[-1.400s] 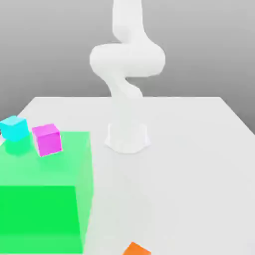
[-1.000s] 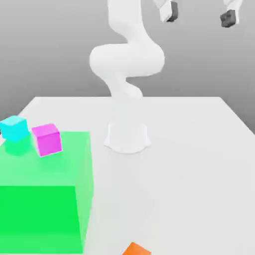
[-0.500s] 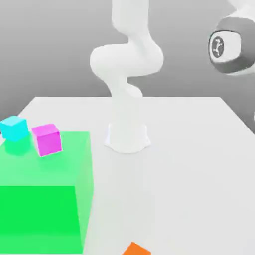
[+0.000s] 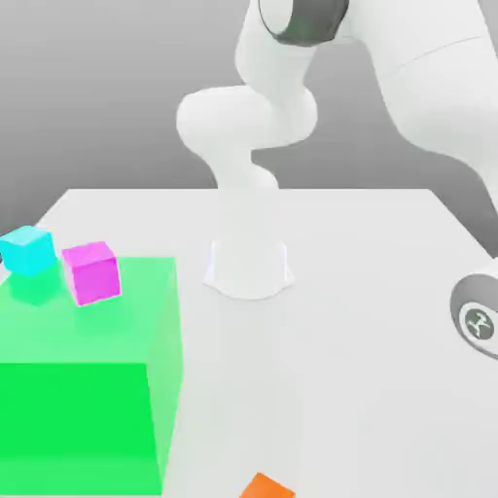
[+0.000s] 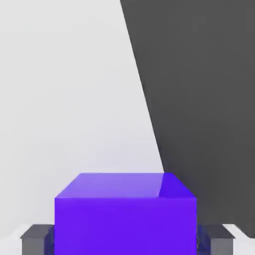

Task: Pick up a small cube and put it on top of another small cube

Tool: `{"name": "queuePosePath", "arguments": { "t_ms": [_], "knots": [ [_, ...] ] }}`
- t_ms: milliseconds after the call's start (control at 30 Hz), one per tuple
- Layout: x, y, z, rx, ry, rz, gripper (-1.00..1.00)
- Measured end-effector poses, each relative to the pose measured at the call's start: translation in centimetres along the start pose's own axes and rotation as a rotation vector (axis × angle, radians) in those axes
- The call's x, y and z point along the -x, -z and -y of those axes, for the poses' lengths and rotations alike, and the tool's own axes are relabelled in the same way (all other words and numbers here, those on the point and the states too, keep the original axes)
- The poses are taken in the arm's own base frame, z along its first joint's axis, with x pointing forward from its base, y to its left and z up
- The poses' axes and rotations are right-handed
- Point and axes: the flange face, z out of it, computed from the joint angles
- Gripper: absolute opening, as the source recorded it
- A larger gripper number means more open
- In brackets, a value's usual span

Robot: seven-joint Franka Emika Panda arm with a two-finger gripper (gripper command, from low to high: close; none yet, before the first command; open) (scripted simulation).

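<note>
The gripper point(image 5: 124, 239) stands with its fingers point(image 5: 36, 238) spread on both sides of the purple cube point(image 5: 124, 219), near the tabletop point(image 5: 64, 99) edge, so an off-centre closing can push it off.

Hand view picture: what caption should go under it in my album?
Gripper fingers flank a shiny purple cube on the white table.

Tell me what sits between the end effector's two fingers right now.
In the hand view, a purple cube fills the gap between the end effector's grey fingers.
</note>
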Motion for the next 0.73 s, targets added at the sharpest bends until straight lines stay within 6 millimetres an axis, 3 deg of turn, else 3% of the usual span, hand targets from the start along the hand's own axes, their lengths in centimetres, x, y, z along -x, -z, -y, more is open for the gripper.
{"name": "queuePosePath", "arguments": {
  "t_ms": [100,200,233,367,500,567,633,667,733],
  "knots": [
    [0.0,0.0,0.0,0.000,0.001,0.001,-1.00],
    [0.0,4.1,0.0,0.000,0.001,0.001,-1.00],
    [0.3,5.4,-1.0,0.002,-0.024,0.001,-1.00],
    [3.8,7.8,-10.5,0.013,-0.280,0.003,-1.00],
    [9.1,9.6,-19.0,0.009,-0.549,0.003,-1.00],
    [12.2,9.0,-23.0,0.003,-0.688,0.002,-1.00],
    [14.1,6.3,-25.4,0.000,-0.775,0.000,-1.00],
    [14.5,5.2,-25.8,0.000,-0.790,0.000,1.00],
    [14.5,5.2,-25.8,0.000,-0.790,0.000,1.00]
  ]
}}
